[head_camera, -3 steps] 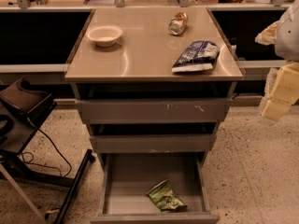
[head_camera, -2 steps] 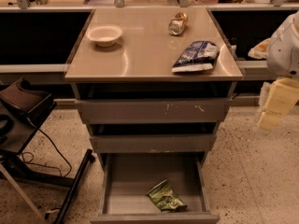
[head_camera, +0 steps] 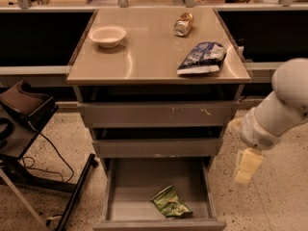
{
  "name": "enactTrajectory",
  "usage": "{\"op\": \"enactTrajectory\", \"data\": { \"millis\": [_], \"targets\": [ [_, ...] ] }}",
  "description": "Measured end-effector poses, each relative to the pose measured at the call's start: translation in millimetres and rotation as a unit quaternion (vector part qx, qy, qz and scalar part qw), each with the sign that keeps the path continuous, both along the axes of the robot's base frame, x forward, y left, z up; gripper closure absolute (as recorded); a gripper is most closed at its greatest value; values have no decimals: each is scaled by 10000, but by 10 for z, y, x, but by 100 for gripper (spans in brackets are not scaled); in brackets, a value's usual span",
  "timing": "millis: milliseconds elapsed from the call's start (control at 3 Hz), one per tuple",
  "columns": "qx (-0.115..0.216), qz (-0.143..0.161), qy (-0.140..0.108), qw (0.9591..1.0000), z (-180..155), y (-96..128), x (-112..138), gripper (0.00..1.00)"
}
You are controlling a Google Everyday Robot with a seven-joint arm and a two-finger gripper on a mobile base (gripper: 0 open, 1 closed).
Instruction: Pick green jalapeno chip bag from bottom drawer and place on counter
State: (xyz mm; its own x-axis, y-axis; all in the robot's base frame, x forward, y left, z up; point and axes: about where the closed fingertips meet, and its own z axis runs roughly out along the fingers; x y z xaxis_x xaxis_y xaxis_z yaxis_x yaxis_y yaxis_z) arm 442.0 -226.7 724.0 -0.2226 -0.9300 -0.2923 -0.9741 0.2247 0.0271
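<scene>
The green jalapeno chip bag [head_camera: 171, 202] lies crumpled on the floor of the open bottom drawer [head_camera: 130, 196], near its front right. The counter [head_camera: 149, 52] tops the cabinet above. My gripper [head_camera: 246, 166] hangs from the white arm [head_camera: 284, 105] at the right, outside the cabinet, level with the bottom drawer's back and to the right of it. It is apart from the bag and holds nothing that I can see.
On the counter stand a white bowl [head_camera: 108, 35], a tipped can [head_camera: 183, 24] and a blue-and-white bag [head_camera: 202, 57]. Two shallower drawers [head_camera: 159, 114] sit slightly open above. A dark chair and stand with cables [head_camera: 24, 124] are at the left.
The arm and gripper have moved left and down, from the right edge at counter height to beside the lower drawers. The bag and drawers have not moved.
</scene>
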Motion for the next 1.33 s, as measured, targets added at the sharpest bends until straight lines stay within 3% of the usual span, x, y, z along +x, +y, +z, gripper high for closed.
{"op": "enactTrajectory", "data": {
  "millis": [333, 667, 1000, 1333],
  "targets": [
    [55, -123, 372, 9992, -935, -82, -5, 0],
    [98, -305, 781, 9964, -1657, -195, -38, 0],
    [100, -305, 780, 9964, -1658, -195, -38, 0],
    [349, -388, 714, 9961, -1804, -135, -33, 0]
  ]
}}
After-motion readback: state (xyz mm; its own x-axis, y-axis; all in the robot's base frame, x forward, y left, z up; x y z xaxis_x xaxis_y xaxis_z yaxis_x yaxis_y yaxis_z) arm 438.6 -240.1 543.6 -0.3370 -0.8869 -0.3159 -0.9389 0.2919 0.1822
